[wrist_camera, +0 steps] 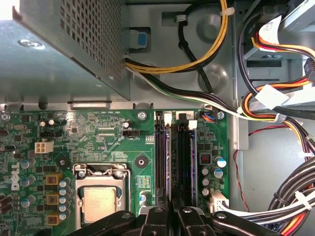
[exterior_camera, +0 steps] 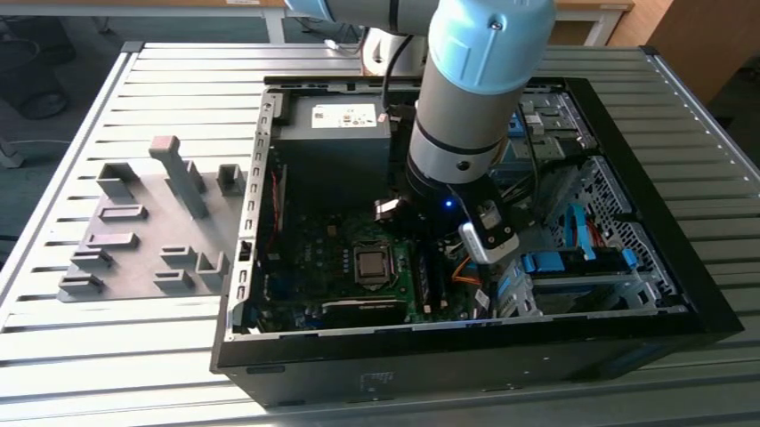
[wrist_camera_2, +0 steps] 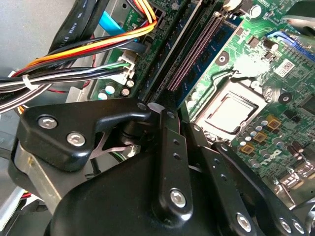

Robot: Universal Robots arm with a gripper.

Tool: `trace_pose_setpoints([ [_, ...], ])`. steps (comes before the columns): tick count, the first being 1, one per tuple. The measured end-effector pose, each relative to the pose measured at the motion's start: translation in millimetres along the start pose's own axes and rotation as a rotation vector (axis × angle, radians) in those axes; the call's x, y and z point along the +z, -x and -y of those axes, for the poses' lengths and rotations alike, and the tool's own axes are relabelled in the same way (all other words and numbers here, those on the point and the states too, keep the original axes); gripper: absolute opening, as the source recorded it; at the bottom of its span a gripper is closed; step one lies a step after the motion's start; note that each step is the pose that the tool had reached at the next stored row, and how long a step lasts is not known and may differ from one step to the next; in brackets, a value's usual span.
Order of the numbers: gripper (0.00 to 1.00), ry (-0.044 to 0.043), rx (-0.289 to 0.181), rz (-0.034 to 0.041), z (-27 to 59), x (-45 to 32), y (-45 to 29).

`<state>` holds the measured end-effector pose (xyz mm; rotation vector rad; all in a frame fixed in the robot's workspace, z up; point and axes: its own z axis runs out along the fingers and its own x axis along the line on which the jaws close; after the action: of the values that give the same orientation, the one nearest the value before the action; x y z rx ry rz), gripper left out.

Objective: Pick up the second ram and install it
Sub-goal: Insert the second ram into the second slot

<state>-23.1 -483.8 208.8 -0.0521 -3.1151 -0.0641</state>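
My gripper (exterior_camera: pixel 437 256) is low inside the open computer case (exterior_camera: pixel 700 294), over the memory slots (wrist_camera: pixel 162 157) of the green motherboard (wrist_camera: pixel 98 132). In both wrist views its black fingers (wrist_camera: pixel 156 219) are drawn close together. The second ram (wrist_camera: pixel 173 162) shows edge-on as a thin dark strip. It runs along the slots and out from between the fingers. In the second wrist view it is the dark band (wrist_camera_2: pixel 170 54) beside a slot with purple contacts (wrist_camera_2: pixel 197 54), and the gripper (wrist_camera_2: pixel 156 109) sits at its near end. I cannot tell how deep it sits in its slot.
The processor socket (wrist_camera: pixel 101 201) lies beside the slots, and the grey power supply box (wrist_camera: pixel 59 49) is beyond them. Orange, yellow and black cable bundles (wrist_camera: pixel 285 123) crowd the other side. A grey fixture plate (exterior_camera: pixel 142 240) with blocks lies on the slatted table at the exterior view's left.
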Motion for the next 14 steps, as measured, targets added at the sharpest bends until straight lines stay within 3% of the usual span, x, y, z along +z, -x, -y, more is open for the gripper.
trace_pose_setpoints([
  [14, 0.14, 0.0009, -0.011, -0.0006, 0.1, 2.7, 0.2],
])
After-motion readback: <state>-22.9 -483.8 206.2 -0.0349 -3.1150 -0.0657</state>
